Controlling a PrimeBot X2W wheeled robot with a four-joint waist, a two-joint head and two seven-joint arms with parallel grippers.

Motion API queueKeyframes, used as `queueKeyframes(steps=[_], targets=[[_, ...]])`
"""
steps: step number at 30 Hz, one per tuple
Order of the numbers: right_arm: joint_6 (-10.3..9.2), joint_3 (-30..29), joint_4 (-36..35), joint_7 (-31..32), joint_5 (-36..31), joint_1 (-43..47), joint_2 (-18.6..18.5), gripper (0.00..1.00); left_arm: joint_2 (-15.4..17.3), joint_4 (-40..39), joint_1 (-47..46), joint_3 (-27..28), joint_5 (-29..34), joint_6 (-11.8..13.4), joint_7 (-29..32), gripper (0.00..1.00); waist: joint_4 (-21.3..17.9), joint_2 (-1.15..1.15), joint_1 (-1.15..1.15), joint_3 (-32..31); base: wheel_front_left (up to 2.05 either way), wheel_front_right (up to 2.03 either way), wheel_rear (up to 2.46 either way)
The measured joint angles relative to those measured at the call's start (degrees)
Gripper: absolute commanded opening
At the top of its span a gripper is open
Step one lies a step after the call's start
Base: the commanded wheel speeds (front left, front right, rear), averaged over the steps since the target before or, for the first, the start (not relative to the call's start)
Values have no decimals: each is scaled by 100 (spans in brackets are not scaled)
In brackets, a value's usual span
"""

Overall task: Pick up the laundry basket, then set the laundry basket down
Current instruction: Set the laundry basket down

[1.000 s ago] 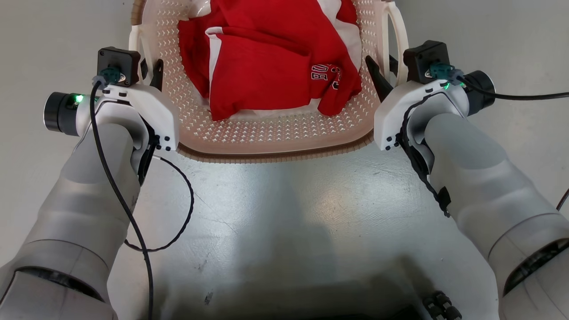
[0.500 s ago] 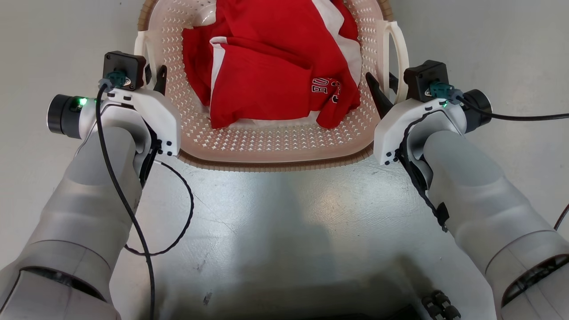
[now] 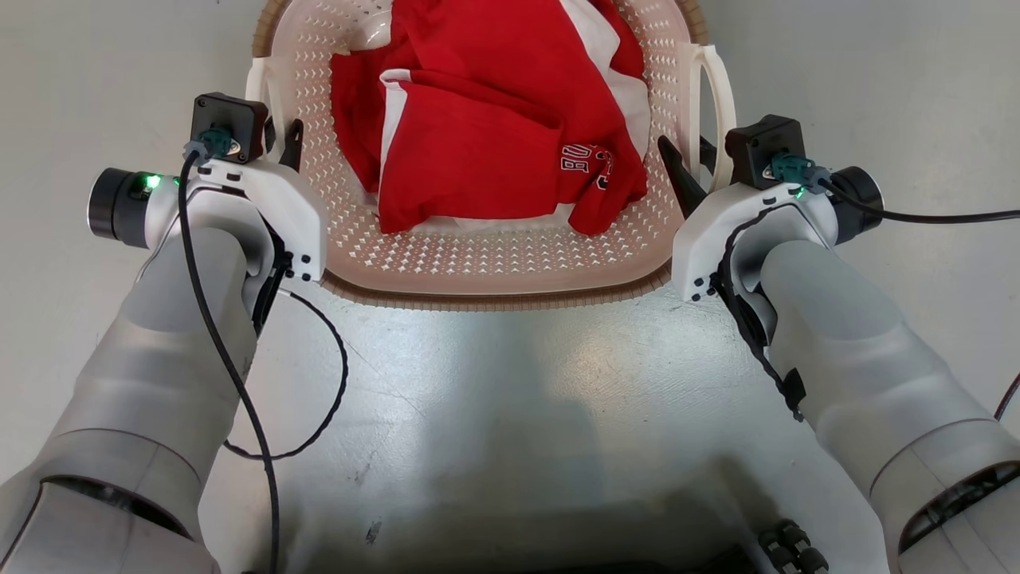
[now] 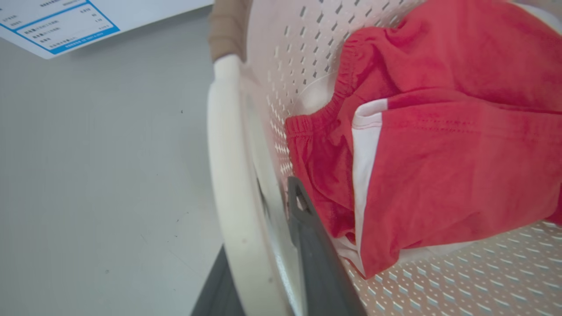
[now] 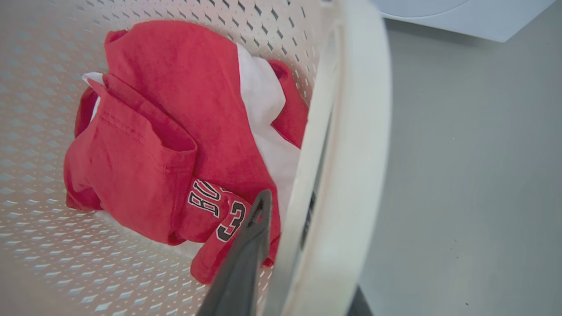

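The laundry basket (image 3: pixel 494 255), cream-white and perforated with a brown rim, sits between my two arms and holds red and white clothes (image 3: pixel 478 119). My left gripper (image 3: pixel 280 139) straddles the left loop handle (image 4: pixel 228 175). One dark finger (image 4: pixel 307 237) is inside the basket wall and the other is outside, both pressed against the handle. My right gripper (image 3: pixel 687 155) grips the right loop handle (image 5: pixel 351 131) the same way, with its inner finger (image 5: pixel 246 259) beside the clothes. The outer fingers are mostly hidden behind the handles.
Grey floor (image 3: pixel 510 414) surrounds the basket. A white washing machine (image 5: pixel 461 17) stands just beyond it, and its blue-edged label (image 4: pixel 52 22) is in the left wrist view. A black cable (image 3: pixel 339 383) loops from my left arm, and another cable (image 3: pixel 940 214) runs off to the right.
The basket and both grippers have shifted lower in the head view, and the basket looks slightly smaller and farther from the camera. Both grips on the handles are unchanged.
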Motion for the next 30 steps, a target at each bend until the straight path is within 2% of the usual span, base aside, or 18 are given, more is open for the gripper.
queueKeyframes(steps=[3, 4, 5, 6, 11, 19, 30], targets=[[1, -8, 62, 0, -8, -7, 9, 0, -7, 12, -36, -14, -1, -24, 9, 0, 5, 0, 0, 17, 0, 0, 0], [11, -56, 86, 0, -14, -16, 19, 28, -8, 13, -60, -14, -1, -24, 23, 1, 1, 0, 0, 26, 0, 0, 0], [16, -137, 91, 0, -35, -26, 32, 85, -7, 13, -75, -3, -11, -22, 34, 1, -6, 0, 0, 37, 0, 0, 0], [21, -186, 93, 0, -75, -35, 34, 100, -5, 13, -80, 8, -37, -12, 43, 100, -12, 0, 0, 48, 0, 0, 0], [83, -660, 25, -62, -571, -143, -24, 100, 34, 35, -174, 18, -66, 111, 245, 100, -14, 0, 0, 98, 0, 0, 0], [83, -1702, -670, -67, -1486, -8, -43, 100, 91, 74, -181, 29, -148, 133, 394, 100, -27, 0, 0, 74, 0, 0, 0], [85, -2201, -1032, -67, -1913, 367, -41, 100, 103, 83, -146, 29, -259, 138, 419, 100, 26, 0, 0, -80, 0, 0, 0]])
